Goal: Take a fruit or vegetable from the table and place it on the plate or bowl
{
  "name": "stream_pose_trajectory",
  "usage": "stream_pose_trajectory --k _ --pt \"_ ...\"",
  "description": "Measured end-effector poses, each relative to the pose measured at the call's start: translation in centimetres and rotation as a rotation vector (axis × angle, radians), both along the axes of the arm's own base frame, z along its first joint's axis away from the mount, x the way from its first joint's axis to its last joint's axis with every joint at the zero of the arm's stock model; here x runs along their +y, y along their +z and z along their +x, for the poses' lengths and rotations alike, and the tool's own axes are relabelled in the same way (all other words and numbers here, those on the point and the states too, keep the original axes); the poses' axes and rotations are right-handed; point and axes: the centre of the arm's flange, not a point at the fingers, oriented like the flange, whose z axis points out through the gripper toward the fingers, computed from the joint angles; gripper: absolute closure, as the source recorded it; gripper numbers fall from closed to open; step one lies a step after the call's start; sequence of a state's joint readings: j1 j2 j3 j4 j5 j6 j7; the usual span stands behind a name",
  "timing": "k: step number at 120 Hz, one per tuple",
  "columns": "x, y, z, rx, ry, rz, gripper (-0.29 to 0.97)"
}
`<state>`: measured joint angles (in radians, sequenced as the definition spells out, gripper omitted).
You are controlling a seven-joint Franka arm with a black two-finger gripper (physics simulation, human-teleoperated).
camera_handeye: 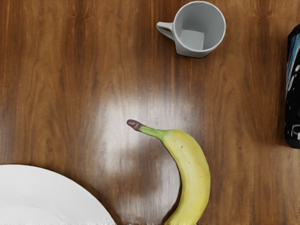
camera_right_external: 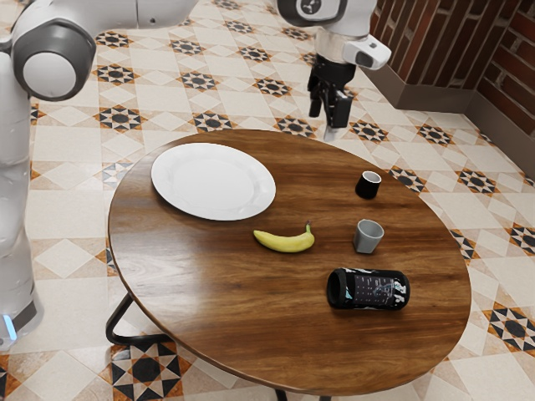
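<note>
A yellow banana [camera_right_external: 286, 241] lies on the round wooden table [camera_right_external: 209, 292], just right of the white plate [camera_right_external: 212, 180] in the exterior view, stem pointing up toward the far side. My black gripper [camera_right_external: 328, 110] hangs high above the table's far edge, well clear of the banana, with its fingers apart and nothing between them. Through the wrist camera I look straight down on the banana [camera_handeye: 192, 176], with the plate's rim [camera_handeye: 42, 197] close beside it.
A grey mug [camera_right_external: 367, 236] [camera_handeye: 196, 29] stands right of the banana. A small black cup [camera_right_external: 368, 184] sits farther back. A dark can [camera_right_external: 368, 289] [camera_handeye: 293, 89] lies on its side near the front right. A brick wall rises behind.
</note>
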<state>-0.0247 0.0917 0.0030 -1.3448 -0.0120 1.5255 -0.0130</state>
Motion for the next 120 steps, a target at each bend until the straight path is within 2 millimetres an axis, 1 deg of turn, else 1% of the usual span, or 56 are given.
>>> stream_pose_trajectory --k 14,29,36,42,53,58,64,88,105,113,120 --pt "0.1 0.0 -0.1 0.005 0.007 -0.003 0.0" --pt "1.4 0.0 -0.1 0.01 0.032 -0.021 0.0" --pt "1.6 0.0 -0.1 0.01 0.036 -0.025 0.0" --pt "0.9 0.2 -0.1 0.005 0.025 -0.028 0.0" --pt "-1.8 0.3 -0.1 0.004 -0.021 -0.03 0.0" --pt "-2.6 0.0 0.0 0.009 -0.034 -0.03 0.0" --pt "-2.9 -0.5 0.4 0.018 -0.037 -0.028 0.0" --pt "-1.8 -2.1 1.3 0.044 -0.015 -0.014 0.0" --pt "-1.7 -3.9 2.1 0.073 -0.006 -0.011 0.0" --pt "-1.5 -6.1 1.5 0.104 0.0 -0.009 0.0" --pt "-1.5 -8.5 0.0 0.129 0.004 -0.01 0.0"
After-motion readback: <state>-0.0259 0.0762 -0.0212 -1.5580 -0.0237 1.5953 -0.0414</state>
